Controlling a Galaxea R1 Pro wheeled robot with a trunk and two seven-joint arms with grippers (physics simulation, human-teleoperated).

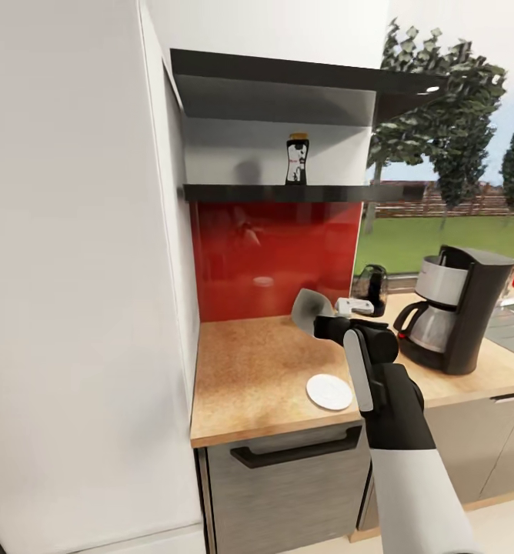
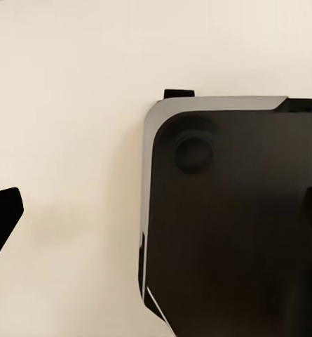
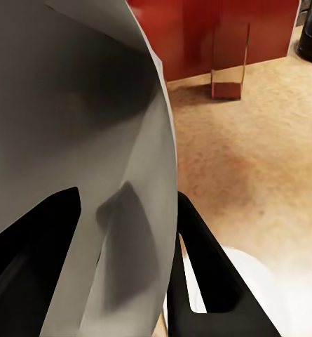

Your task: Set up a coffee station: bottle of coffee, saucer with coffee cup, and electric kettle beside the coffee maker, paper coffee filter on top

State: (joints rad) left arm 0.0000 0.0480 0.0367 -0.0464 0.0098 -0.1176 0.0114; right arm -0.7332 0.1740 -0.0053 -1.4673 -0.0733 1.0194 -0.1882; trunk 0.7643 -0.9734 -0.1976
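Right gripper (image 1: 318, 314) is closed on the paper coffee filter (image 1: 309, 308), which you hold raised above the countertop (image 1: 249, 377) in front of the red backsplash (image 1: 272, 254). Saucer (image 1: 329, 392) lies on the countertop just beside your forearm. Coffee maker (image 1: 457, 308) stands to the right, the electric kettle (image 1: 371, 289) to its left. Bottle of coffee (image 1: 296, 159) stands on the shelf (image 1: 288, 192). You cannot tell the left gripper's jaw state.

No text, number or brand can be read anywhere. The bottle of coffee (image 1: 297, 159) on the shelf (image 1: 288, 192), up and to the left of the coffee maker (image 1: 457, 308), carries a red, white and black label, but its print is too small and blurred to make out.
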